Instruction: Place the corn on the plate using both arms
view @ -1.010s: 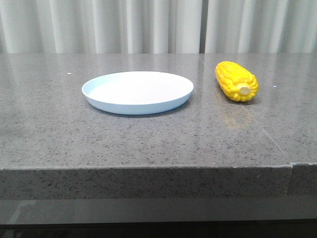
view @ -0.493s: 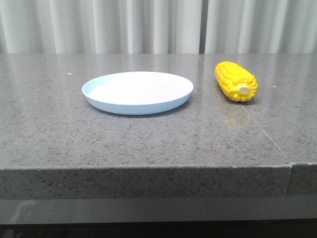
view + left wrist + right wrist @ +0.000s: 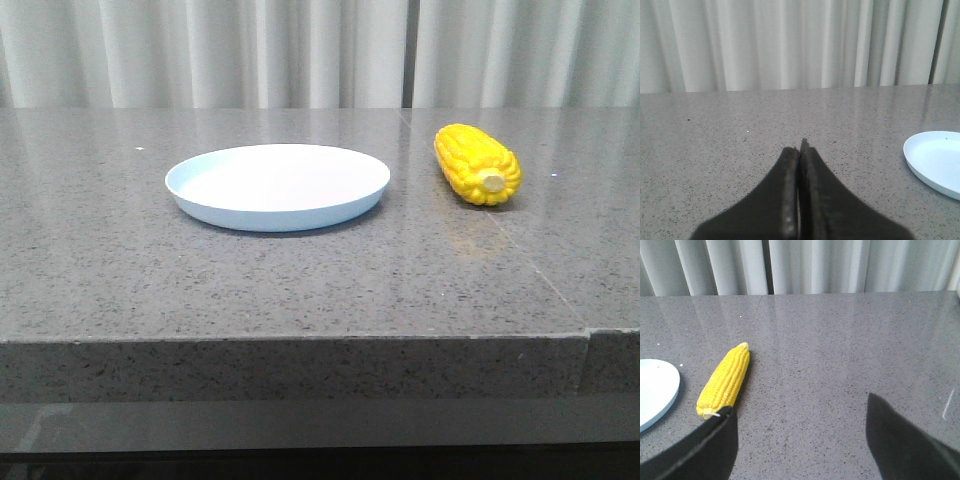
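The yellow corn (image 3: 478, 164) lies on the grey stone table to the right of the pale blue plate (image 3: 277, 185), its stub end toward the camera. In the right wrist view the corn (image 3: 725, 381) lies ahead of my right gripper (image 3: 800, 402), which is open and empty, one finger overlapping the cob's stub end. The plate's edge (image 3: 655, 392) shows beside it. My left gripper (image 3: 800, 148) is shut and empty over bare table, with the plate (image 3: 935, 160) off to one side. Neither gripper shows in the front view.
White curtains (image 3: 300, 50) hang behind the table. The table's front edge (image 3: 300, 340) runs across the front view, with a seam near the right corner (image 3: 585, 335).
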